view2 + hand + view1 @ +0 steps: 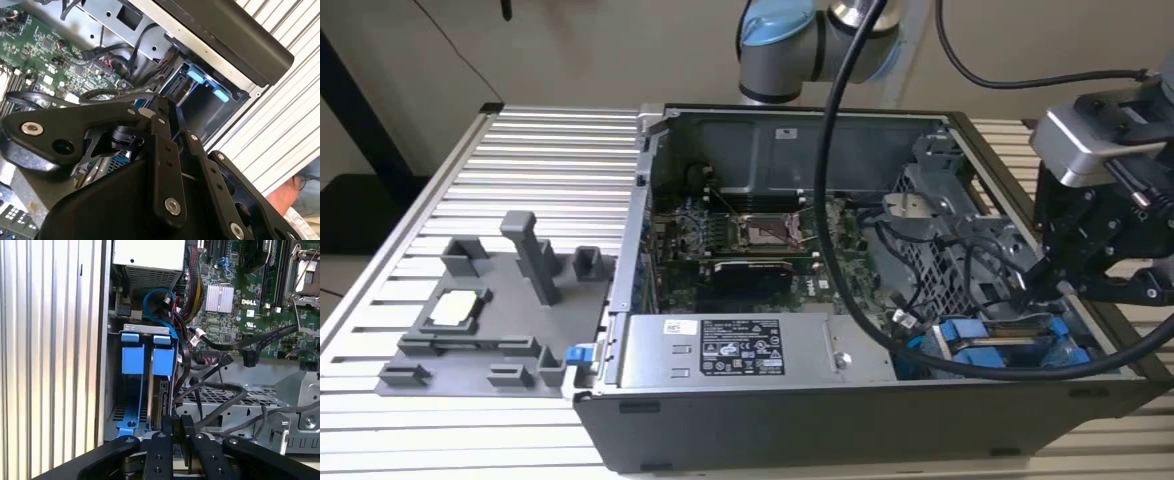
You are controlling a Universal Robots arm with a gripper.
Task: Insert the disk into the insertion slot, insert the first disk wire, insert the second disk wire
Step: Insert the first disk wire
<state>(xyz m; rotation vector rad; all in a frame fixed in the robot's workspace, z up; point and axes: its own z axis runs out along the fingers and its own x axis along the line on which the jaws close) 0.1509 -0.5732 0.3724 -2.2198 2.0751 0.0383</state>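
The disk sits pushed into the insertion slot of the grey drive cage, beside a second blue-fronted carrier. In the exterior view the blue carriers lie at the case's near corner on the exterior view's right. My gripper hangs just above and behind that cage. In the first wrist view its fingertips stand close together on a small black wire plug, right at the disk's rear end. Loose black wires trail beside it. The second wrist view shows the fingers over the cage's blue tabs.
A silver labelled power-supply box fills the case's front. The green motherboard lies behind it. The arm's thick black cable hangs across the open case. A grey fixture plate stands on the slatted table at the exterior view's left.
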